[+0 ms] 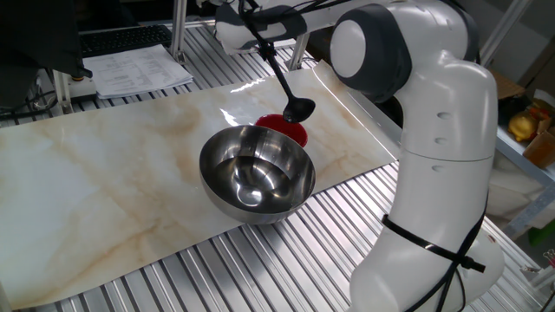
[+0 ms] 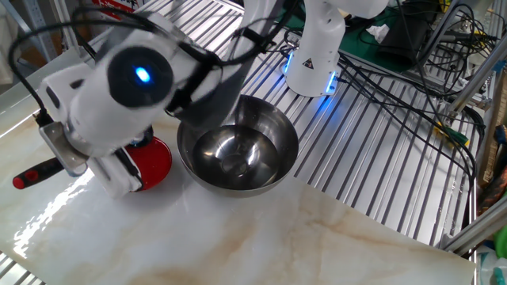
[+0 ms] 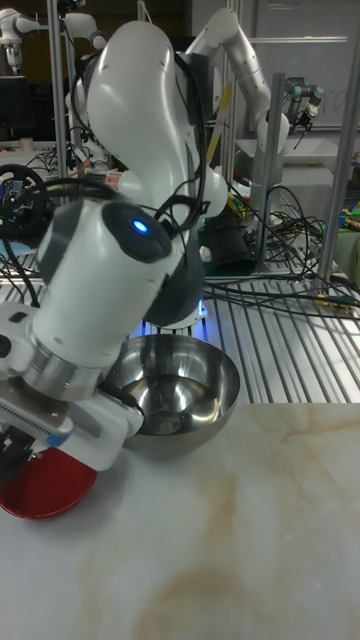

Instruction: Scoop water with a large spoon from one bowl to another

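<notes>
- the robot's gripper (image 1: 257, 23) has its jaws clamped on the long thin handle of the black ladle (image 1: 283, 76).
- down from the jaws, the scoop hangs over the small red bowl (image 1: 289, 130), near its far rim.
- the large shiny steel bowl (image 1: 257, 172) with clear water (image 1: 253, 184) touches the red bowl's near edge; open marble tabletop (image 1: 95, 178) lies beyond.

You can read almost nothing here. A black warning triangle sign (image 2: 306, 61) stands on the white robot base (image 2: 315, 49) by the blue light, and the papers (image 1: 137, 68) carry print too small to read.
</notes>
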Controlling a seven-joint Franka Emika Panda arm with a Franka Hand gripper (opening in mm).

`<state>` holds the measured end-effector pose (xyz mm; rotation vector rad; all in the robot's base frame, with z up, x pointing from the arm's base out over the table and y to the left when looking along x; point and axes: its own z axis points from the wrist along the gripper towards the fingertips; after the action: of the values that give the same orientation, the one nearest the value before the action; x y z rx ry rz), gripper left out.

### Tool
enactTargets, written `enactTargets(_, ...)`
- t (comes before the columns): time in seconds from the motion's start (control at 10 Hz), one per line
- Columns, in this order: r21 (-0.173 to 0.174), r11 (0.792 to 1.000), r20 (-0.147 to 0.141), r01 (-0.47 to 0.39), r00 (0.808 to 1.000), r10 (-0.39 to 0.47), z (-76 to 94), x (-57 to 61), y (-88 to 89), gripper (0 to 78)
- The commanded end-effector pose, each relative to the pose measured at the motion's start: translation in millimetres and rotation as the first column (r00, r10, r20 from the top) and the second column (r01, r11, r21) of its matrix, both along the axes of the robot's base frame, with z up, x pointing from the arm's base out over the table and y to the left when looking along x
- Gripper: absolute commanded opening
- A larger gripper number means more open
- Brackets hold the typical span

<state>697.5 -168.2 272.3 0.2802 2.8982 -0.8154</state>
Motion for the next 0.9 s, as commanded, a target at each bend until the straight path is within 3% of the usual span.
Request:
enactTargets(0.1,0.304,0.952,0.035,-0.034,0.999,0.025,9.4,1.7,0.9,1.2)
enactTargets(0.3,0.364,0.931,0.035,-0.028,0.999,0.016,12.0,-1.2,4.3,1.2)
enactTargets(0.5,0.445,0.895,0.036,-0.01,0.999,-0.007,15.2,-5.0,8.5,1.2)
enactTargets(0.9,0.487,0.873,0.029,0.009,0.999,-0.027,21.0,-12.7,16.2,1.2)
